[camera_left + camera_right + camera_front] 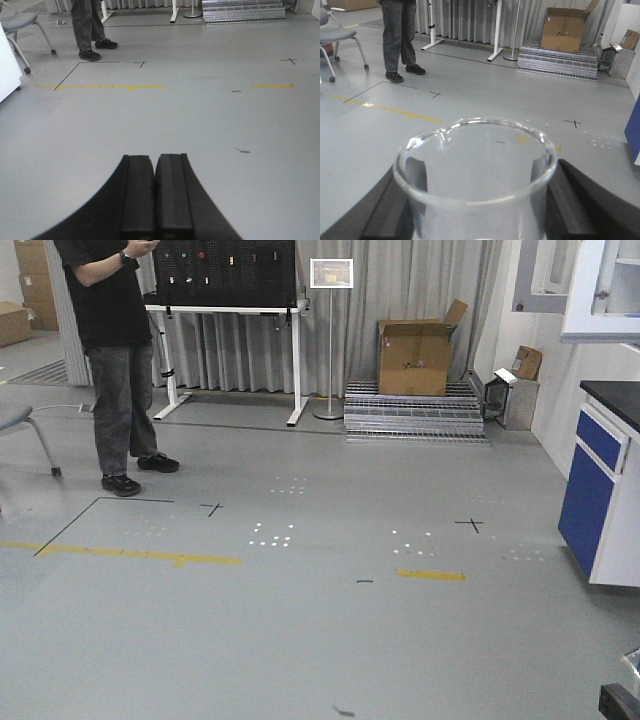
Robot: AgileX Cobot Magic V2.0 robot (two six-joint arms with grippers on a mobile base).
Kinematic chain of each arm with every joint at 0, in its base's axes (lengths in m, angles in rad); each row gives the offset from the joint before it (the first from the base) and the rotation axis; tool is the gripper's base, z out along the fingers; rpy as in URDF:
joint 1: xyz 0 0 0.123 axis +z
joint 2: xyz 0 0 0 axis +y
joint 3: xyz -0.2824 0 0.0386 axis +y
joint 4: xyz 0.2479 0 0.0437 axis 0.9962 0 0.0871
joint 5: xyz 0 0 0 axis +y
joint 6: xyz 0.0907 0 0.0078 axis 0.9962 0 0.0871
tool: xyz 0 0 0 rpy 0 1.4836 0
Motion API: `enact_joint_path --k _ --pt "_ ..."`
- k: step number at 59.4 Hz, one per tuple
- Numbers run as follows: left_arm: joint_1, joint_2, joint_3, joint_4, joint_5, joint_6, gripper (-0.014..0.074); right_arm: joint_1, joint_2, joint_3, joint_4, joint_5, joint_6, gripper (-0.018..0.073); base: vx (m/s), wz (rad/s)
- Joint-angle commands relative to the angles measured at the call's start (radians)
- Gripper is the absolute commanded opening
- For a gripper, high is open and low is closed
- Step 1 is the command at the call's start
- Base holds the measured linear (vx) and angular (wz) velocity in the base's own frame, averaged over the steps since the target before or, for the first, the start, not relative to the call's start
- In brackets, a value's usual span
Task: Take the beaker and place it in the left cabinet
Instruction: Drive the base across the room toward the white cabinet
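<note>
Pale grey floor (300,640) marked with yellow tape strips (130,554), thin black cross marks (469,525) and clusters of small white dots (272,535). Upper left of the front view: person (110,340) in black shirt, dark grey jeans, black shoes. Upper centre: brown cardboard box (415,358) against pale grey curtains (400,290). Right edge: blue-fronted white counter unit (590,490), black top. Lower centre of the wrist views: clear, colourless beaker (475,180) in the black right gripper (480,215); matte black left gripper (155,165).

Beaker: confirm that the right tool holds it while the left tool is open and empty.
Wrong on one point: the left tool is shut, fingers pressed together, as the left wrist view shows. It is empty, and the right tool does hold the beaker.
</note>
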Motion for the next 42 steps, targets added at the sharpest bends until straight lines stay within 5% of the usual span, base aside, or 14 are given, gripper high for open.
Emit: enact_joint_path --k 1,42 --pt "-0.005 -0.010 -0.015 0.003 -0.075 -0.004 0.0004 -0.004 0.001 -0.028 -0.026 -0.023 -0.004 -0.0003 0.72 -0.03" --pt "-0.005 -0.010 -0.015 0.003 -0.075 -0.004 0.0004 -0.004 0.001 -0.028 -0.026 -0.023 -0.004 -0.0003 0.75 -0.03"
